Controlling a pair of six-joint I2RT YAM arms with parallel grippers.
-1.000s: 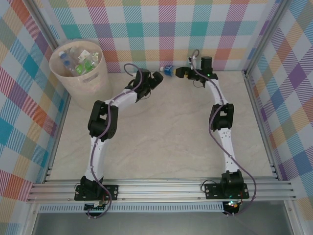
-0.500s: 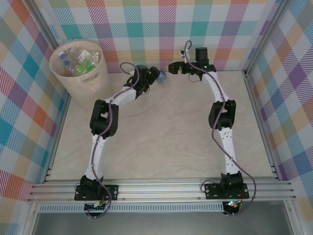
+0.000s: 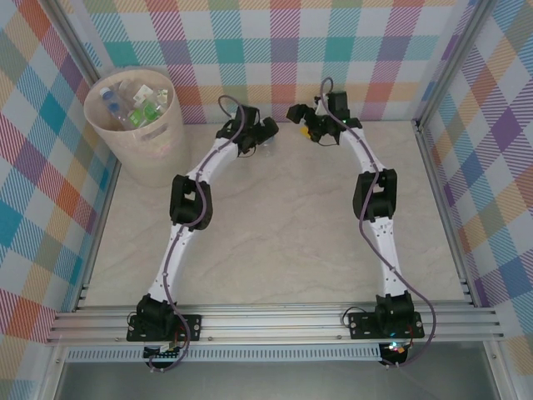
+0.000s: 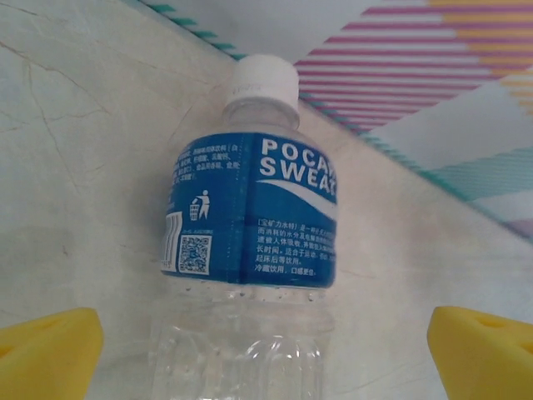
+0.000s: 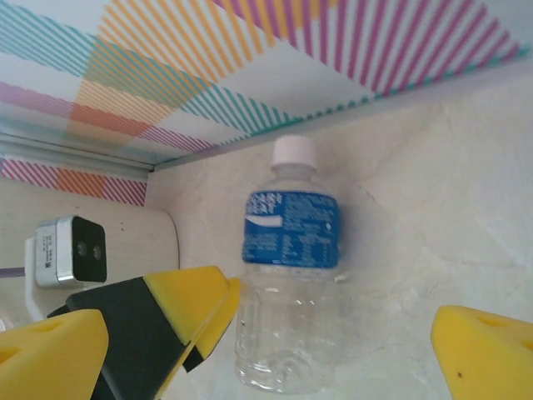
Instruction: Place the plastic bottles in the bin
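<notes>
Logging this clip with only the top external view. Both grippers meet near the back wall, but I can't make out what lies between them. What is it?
Observer: A clear Pocari Sweat bottle with a blue label and a white cap. It lies on the table with its cap toward the wall.
Operator: Is the left gripper shut on it?
Observer: No. The left gripper is open. Its yellow fingertips sit on either side of the bottle with a gap on both sides.
Operator: And the right one?
Observer: The right gripper is open too. Its wrist view shows the bottle lying between its own widely spread fingertips.
</notes>
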